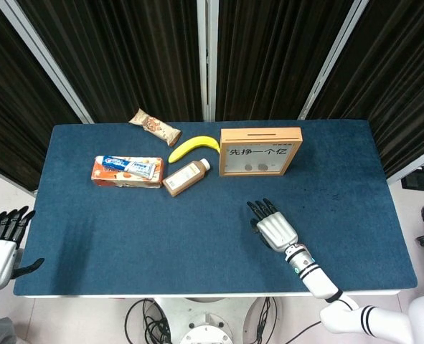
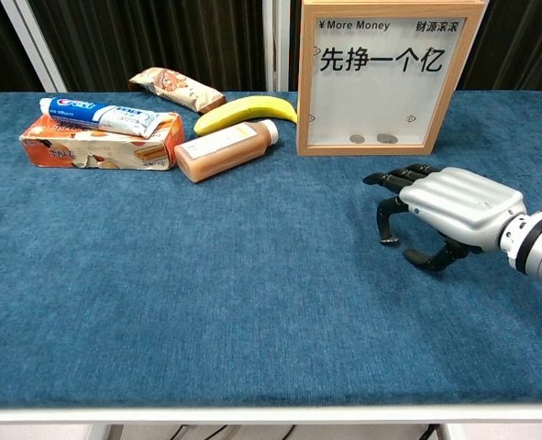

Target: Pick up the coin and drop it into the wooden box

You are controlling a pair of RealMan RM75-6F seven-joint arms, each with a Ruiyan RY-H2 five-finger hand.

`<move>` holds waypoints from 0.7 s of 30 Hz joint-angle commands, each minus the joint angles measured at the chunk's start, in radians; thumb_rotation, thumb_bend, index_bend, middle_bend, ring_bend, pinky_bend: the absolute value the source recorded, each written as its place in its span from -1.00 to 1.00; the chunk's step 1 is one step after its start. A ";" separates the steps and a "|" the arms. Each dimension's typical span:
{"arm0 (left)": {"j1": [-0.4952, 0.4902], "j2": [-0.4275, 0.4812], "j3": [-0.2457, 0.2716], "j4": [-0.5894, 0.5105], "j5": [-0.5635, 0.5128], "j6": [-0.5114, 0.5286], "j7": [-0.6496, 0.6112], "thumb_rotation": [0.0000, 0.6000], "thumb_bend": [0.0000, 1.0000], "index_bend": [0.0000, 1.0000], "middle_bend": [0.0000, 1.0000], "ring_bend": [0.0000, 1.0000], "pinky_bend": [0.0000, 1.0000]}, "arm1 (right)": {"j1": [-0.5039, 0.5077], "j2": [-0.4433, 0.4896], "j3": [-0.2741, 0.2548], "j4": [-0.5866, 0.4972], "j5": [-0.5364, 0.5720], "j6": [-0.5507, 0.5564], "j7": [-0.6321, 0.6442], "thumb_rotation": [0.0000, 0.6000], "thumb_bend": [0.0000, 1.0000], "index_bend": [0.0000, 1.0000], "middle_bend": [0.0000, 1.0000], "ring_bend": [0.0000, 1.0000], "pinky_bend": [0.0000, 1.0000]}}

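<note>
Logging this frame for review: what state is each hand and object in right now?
right hand: palm down over the table, fingertips curled down to the cloth; coin not visible
left hand: off the table's left edge, holding nothing
wooden box: upright, two coins inside
juice bottle: lying down, capped
toothpaste tube: atop orange carton
banana: unpeeled

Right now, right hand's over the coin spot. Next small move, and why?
Probably close the fingers to pinch. The right hand arches over the cloth with fingertips down where the coin should lie, but the coin is hidden in both views, so no grip is confirmed. The wooden box stands just behind.
</note>
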 commanded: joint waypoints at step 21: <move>-0.002 0.002 0.003 0.021 -0.001 -0.006 -0.030 1.00 -0.75 -0.97 -1.00 -1.00 -1.00 | 0.002 -0.040 0.009 0.054 -0.001 0.030 0.001 1.00 -0.27 -0.01 -1.00 -1.00 -1.00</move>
